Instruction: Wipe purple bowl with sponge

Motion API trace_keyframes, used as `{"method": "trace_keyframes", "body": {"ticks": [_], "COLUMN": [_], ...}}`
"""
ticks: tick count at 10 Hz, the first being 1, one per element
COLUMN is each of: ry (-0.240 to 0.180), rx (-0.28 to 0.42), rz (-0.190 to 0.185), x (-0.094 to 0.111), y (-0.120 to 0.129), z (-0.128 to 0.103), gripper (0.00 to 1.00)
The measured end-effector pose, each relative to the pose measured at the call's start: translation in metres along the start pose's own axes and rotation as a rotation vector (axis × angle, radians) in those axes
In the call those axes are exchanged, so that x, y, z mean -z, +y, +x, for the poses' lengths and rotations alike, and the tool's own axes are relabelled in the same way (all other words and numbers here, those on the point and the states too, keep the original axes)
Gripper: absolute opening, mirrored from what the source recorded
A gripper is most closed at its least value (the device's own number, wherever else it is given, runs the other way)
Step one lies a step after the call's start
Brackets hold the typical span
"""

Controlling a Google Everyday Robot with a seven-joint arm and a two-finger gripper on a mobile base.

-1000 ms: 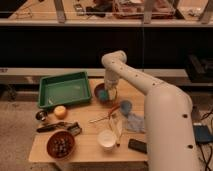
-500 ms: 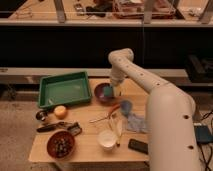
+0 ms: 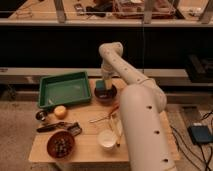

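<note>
We are seeing a matt wooden table (image 3: 90,145); left of the purple bowl (image 3: 106,93), a glossy green plastic tray (image 3: 64,90) is shining. Over that bowl, the gripper (image 3: 102,86) is ending a smooth, matt white plastic-looking arm (image 3: 142,110).

hand (image 3: 102,86): fingers too blurred to read | purple bowl (image 3: 111,94): interior partly hidden by hand

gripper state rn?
Gripper: down over the purple bowl, at the sponge.
</note>
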Motion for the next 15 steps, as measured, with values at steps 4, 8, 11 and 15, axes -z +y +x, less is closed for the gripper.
{"method": "trace_keyframes", "body": {"ticks": [4, 8, 11, 15], "ry": [-0.023, -0.003, -0.001, 0.002], "rx": [0.107, 0.098, 0.050, -0.060], "rz": [0.006, -0.008, -0.017, -0.027], "x": [-0.002, 0.001, -0.001, -0.010], "y": [0.007, 0.049, 0.061, 0.053], "z": [-0.044, -0.029, -0.008, 0.026], "gripper": [0.00, 0.00, 0.00, 0.00]}}
